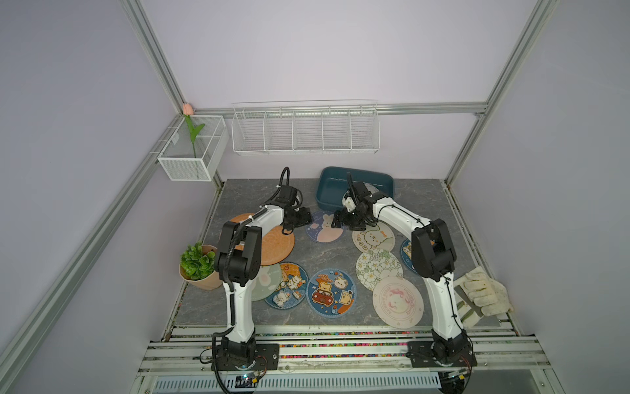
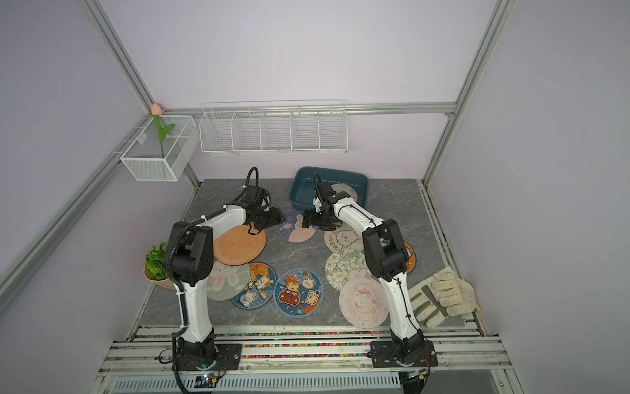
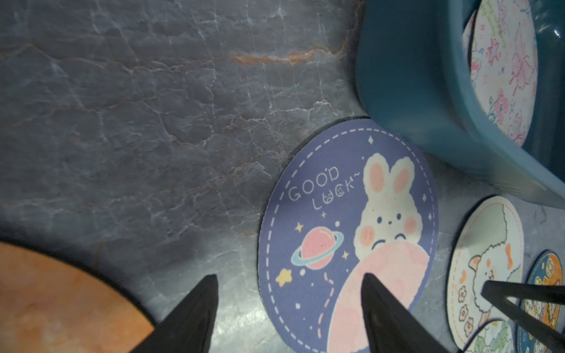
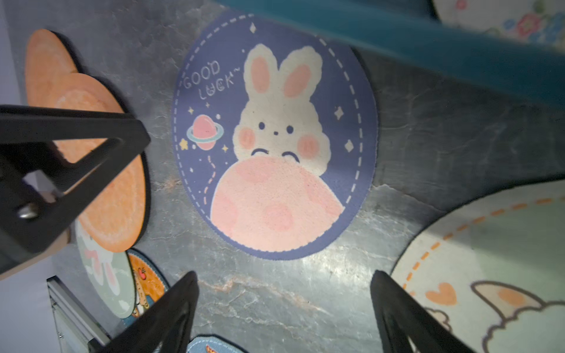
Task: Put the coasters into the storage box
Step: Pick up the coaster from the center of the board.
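A purple-blue rabbit coaster [image 1: 324,227] [image 2: 296,227] lies flat on the grey table, just in front of the dark teal storage box [image 1: 332,191] [image 2: 303,191]. At least two cream coasters lie inside the box. My left gripper [image 1: 306,217] [image 3: 289,276] is open at the rabbit coaster's left edge, one finger over the coaster [image 3: 345,232] and one over bare table. My right gripper [image 1: 335,222] [image 4: 285,272] is open over the table beside the same coaster [image 4: 275,137], holding nothing. Several more coasters lie around, among them a big orange one [image 1: 272,244] and a cream one [image 1: 373,237].
A potted plant [image 1: 199,266] stands at the table's left edge. White work gloves [image 1: 484,293] lie at the front right. White wire baskets [image 1: 305,131] hang on the back wall, and a mesh basket [image 1: 192,160] with a tulip hangs at the left corner.
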Tool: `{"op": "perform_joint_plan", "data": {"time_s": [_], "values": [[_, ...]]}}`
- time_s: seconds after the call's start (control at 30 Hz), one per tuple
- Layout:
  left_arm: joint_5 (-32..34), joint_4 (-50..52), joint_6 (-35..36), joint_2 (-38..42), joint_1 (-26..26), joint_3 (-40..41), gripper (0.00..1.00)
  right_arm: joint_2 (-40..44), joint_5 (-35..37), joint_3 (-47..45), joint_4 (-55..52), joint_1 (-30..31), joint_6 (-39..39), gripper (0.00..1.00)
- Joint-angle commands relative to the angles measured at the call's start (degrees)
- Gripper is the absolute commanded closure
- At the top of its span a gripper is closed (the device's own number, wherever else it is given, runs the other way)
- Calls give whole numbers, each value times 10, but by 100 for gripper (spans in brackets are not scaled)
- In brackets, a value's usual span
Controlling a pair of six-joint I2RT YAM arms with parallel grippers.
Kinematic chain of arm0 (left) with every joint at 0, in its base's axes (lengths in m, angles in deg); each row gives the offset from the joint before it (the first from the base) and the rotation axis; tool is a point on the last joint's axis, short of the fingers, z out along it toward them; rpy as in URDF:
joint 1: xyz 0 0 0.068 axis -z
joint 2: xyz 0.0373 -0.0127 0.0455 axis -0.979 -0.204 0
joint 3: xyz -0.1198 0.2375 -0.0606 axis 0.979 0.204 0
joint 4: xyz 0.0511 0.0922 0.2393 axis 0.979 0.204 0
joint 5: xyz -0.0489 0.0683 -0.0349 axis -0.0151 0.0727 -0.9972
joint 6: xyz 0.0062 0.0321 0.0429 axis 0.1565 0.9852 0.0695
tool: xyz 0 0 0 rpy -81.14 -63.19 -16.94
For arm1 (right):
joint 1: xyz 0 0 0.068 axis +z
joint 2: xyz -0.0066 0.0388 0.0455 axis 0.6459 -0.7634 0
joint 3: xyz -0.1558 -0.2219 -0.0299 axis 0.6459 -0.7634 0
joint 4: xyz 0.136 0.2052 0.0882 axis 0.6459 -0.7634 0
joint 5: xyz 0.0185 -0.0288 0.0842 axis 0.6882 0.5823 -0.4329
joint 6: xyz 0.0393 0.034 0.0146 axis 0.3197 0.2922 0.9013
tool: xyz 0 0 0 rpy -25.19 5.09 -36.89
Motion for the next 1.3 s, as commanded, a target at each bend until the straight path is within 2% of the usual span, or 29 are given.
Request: {"op": "perform_joint_plan", "data": {"time_s": [0.0, 0.3, 0.67, 1.27], "values": [[-5, 22, 12, -19, -3, -28, 29, -14, 22, 23, -16, 6, -9, 12], [-17, 31, 10, -48, -3, -42, 36, -47, 54, 46, -30, 11, -12, 16], [-42, 35, 4, -71, 1, -60, 43, -72, 55, 57, -33, 16, -10, 19], [-56, 40, 7, -65, 14, -39, 45, -97, 32, 67, -23, 24, 7, 29]]}}
